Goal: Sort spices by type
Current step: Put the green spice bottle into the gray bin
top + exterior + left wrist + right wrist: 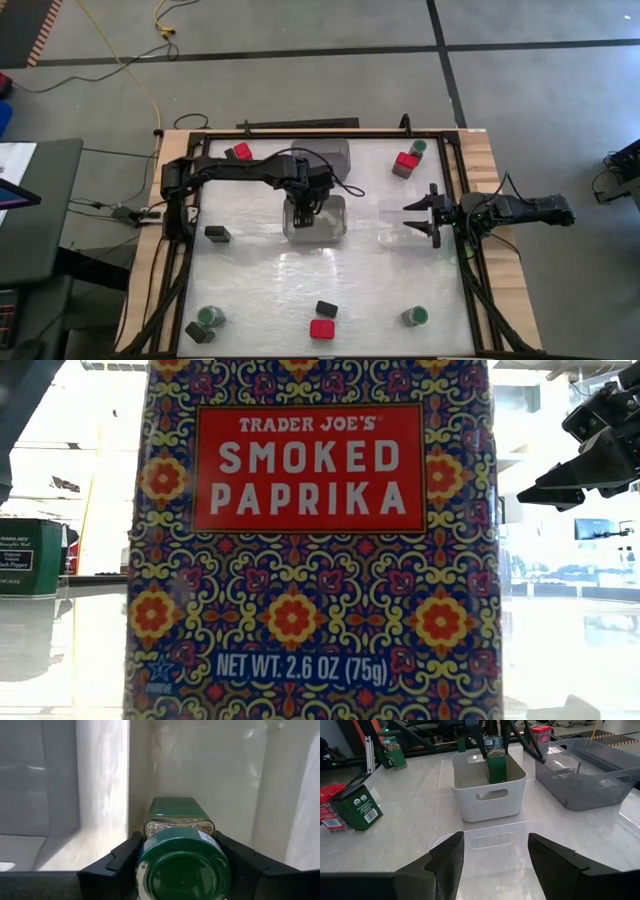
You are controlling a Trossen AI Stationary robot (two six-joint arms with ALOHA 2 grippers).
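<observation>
My left gripper (pixel 179 842) is shut on a round green-lidded spice jar (pixel 182 865) and holds it inside the white bin (pixel 487 795) at the table's middle (pixel 313 218). My right gripper (pixel 418 215) waits open near the right edge, above a clear bin (pixel 490 845). Other spices stand on the table: a red-topped one (pixel 241 152) far left, a red one (pixel 407 160) with a green jar (pixel 417 148) far right, a dark tin (pixel 217 233) at the left, and several along the near edge. My left gripper pinches the jar between its two fingers at the lid end (pixel 145 851), one finger on each side. The fingers come from above, pointing steeply down. The jar stands upright below them with its lower part (pixel 496 770) inside the white bin; whether it touches the floor I cannot tell.
A grey clear bin (pixel 585 775) stands behind the white one, toward the far edge. A paprika tin (pixel 310 540) fills most of the low view. A green tin (pixel 357 809) stands upright near the near edge. Open tabletop (pixel 260 280) lies between the bins and the near spices.
</observation>
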